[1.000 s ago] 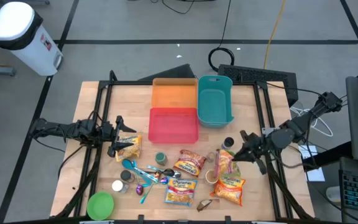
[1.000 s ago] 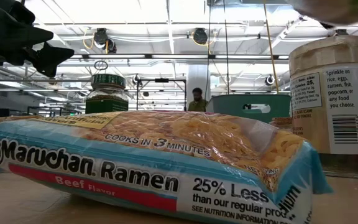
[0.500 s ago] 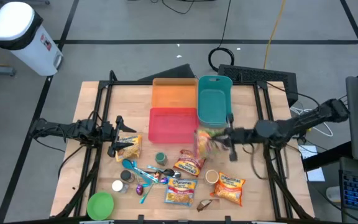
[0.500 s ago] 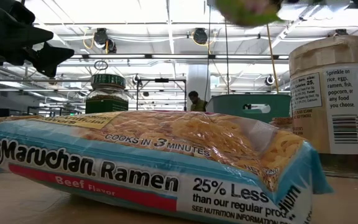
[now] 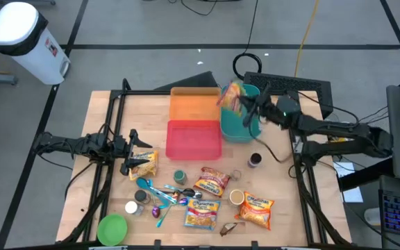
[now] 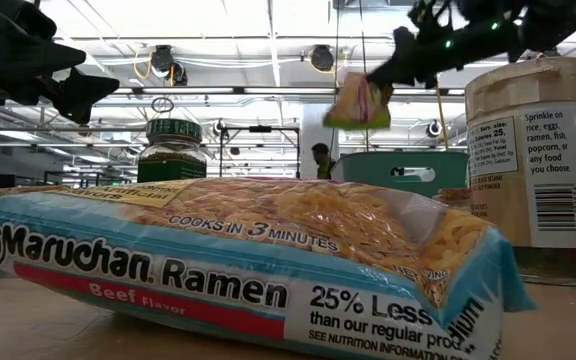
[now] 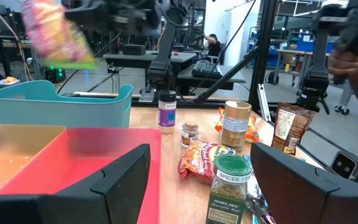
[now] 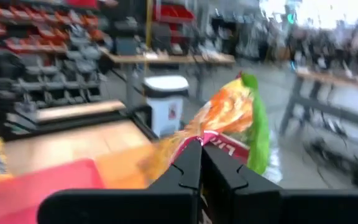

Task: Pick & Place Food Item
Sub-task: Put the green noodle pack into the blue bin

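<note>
High view: the right pincer (image 5: 245,105) hangs over the far part of the desk (image 5: 103,125), above the teal bin (image 5: 240,121), closed tight on a snack bag (image 5: 231,96) that is lifted clear of everything, over the seam between the teal bin and the orange bin (image 5: 194,105). A red bin (image 5: 194,139) sits just in front of the orange one. The left pincer (image 5: 132,154) waits near the left edge with its fingers spread above a yellow packet (image 5: 144,164). Along the near edge lie ramen packs (image 5: 203,214), a green bowl (image 5: 112,228) by the near left corner, and a dark spice jar (image 5: 255,160) towards the right edge.

Low view: the snack bag (image 6: 358,101) dangles in the air from the right pincer (image 6: 393,62), above the teal bin (image 6: 400,172). A beef ramen pack (image 6: 238,265) fills the foreground, with a seasoning shaker (image 6: 533,160) beside it.

Left wrist view: the left pincer's fingers (image 7: 120,183) stand apart, with the red bin (image 7: 73,155) beyond them. The snack bag (image 7: 55,34) hangs above the teal bin (image 7: 61,106). A green-lidded spice jar (image 7: 229,186) stands close by.

Right wrist view: the closed fingers (image 8: 201,165) pinch the edge of the orange and green snack bag (image 8: 229,121).
</note>
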Controlling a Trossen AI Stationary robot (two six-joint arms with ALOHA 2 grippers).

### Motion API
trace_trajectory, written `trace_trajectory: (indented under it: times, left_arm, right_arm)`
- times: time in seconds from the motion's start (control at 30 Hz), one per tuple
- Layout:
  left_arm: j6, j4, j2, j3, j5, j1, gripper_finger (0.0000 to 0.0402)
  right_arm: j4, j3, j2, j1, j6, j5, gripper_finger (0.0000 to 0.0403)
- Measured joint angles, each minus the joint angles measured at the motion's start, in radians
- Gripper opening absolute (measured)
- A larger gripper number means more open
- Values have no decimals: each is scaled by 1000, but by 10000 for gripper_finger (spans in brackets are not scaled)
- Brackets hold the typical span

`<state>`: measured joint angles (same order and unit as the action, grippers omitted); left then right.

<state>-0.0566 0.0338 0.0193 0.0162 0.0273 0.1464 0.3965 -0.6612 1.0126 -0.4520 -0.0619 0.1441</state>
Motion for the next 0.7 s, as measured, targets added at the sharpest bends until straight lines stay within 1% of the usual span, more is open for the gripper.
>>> trace_trajectory:
  times: [0.17, 0.27, 0.33, 0.47, 0.7]
  left_arm:
    - [0, 0, 0, 0, 0, 0, 283]
    - [0, 0, 0, 0, 0, 0, 283]
    - [0, 0, 0, 0, 0, 0, 283]
    - [0, 0, 0, 0, 0, 0, 283]
    - [0, 0, 0, 0, 0, 0, 283]
  right_arm:
    - [-158, -94, 82, -198, 75, -222, 0]
    - [-236, -145, 153, -279, 60, -376, 0]
    - [-261, -165, 198, -315, 23, -435, 0]
    - [-271, -169, 272, -360, -45, -457, 0]
    - [-274, -169, 375, -378, -59, -463, 0]
